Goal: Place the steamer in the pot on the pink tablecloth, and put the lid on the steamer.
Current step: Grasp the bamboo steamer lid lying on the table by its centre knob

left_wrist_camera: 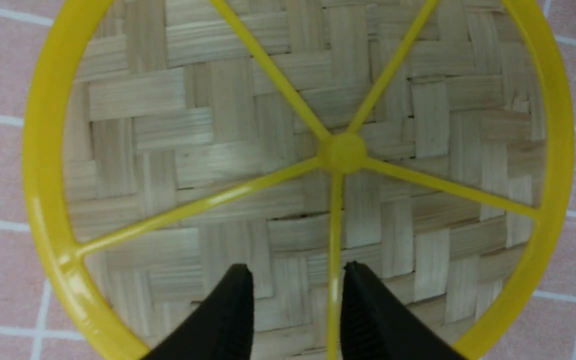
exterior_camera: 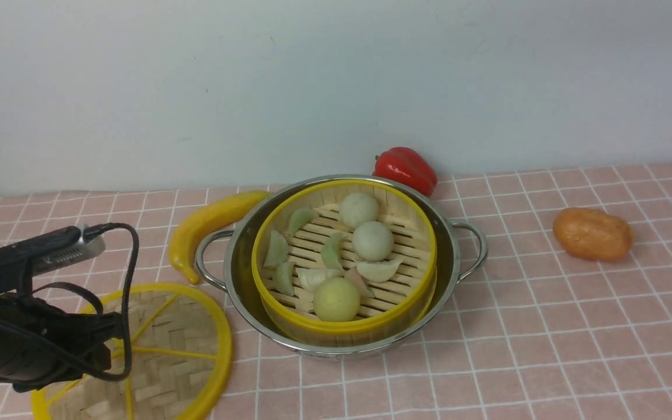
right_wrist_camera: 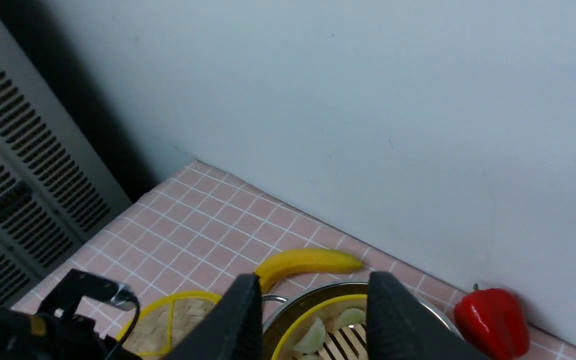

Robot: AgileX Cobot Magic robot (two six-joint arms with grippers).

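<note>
The pink tablecloth [exterior_camera: 546,350] runs back to the wall. Midway along it stands the pot [exterior_camera: 240,268], with the steamer [exterior_camera: 345,329] seated inside it and uncovered. The lid [exterior_camera: 196,326] lies flat at the cloth's near-left corner, just beside the pot. Over it the left gripper [left_wrist_camera: 296,270] is released, its jaws parted either side of one yellow spoke. The right gripper [right_wrist_camera: 315,280], likewise released and empty, hangs high, off to the near side of the pot. A banana [exterior_camera: 207,224] curves by the pot's left handle. A red pepper [exterior_camera: 405,168] sits at the far edge and an orange lump [exterior_camera: 592,234] toward the right edge. Buns and dumplings [exterior_camera: 373,240] rest on the steamer's slats.
</note>
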